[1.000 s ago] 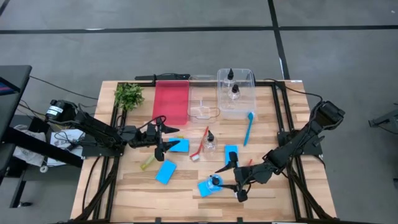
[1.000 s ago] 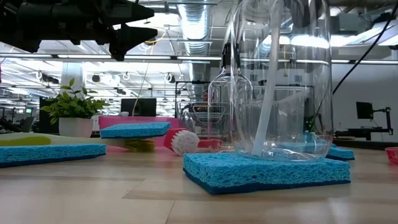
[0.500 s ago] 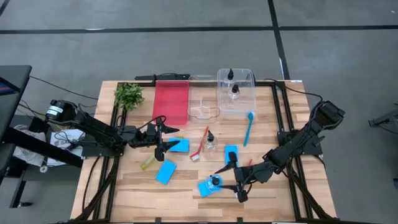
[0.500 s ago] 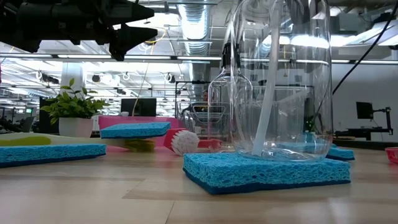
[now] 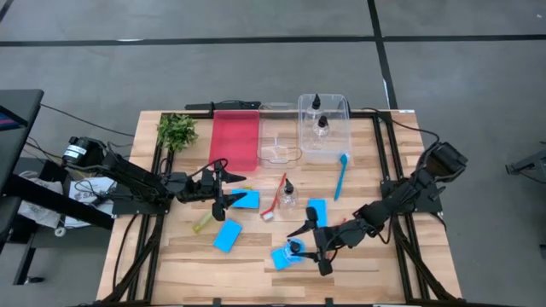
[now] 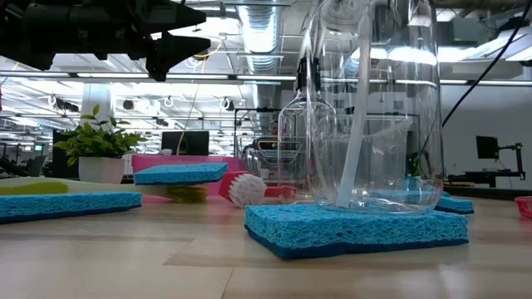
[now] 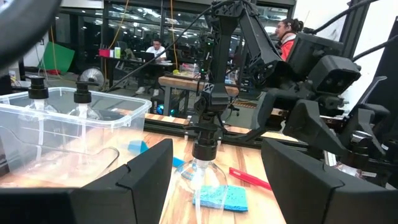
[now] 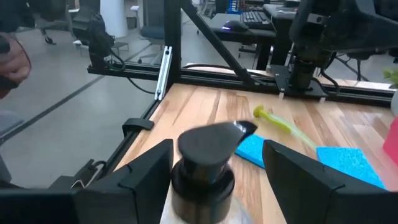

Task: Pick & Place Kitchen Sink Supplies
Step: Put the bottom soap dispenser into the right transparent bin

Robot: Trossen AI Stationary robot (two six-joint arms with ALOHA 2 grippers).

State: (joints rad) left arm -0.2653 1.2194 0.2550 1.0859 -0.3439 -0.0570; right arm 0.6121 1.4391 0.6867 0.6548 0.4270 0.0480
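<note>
The right pincer (image 5: 307, 243) hangs near the tabletop's (image 5: 367, 264) front edge, its fingers spread wide either side of a small clear bottle (image 5: 295, 248) with a black cap, not gripping it. That bottle stands on a blue sponge (image 5: 281, 257). The left pincer (image 5: 223, 191) waits wide open and empty toward the left side, above another blue sponge (image 5: 246, 199). Two more bottles stand in the clear tray (image 5: 341, 102) by the back edge.

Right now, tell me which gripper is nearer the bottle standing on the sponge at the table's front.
Right. The right gripper brackets the bottle with open fingers; the left gripper hovers open, far across the table.
</note>
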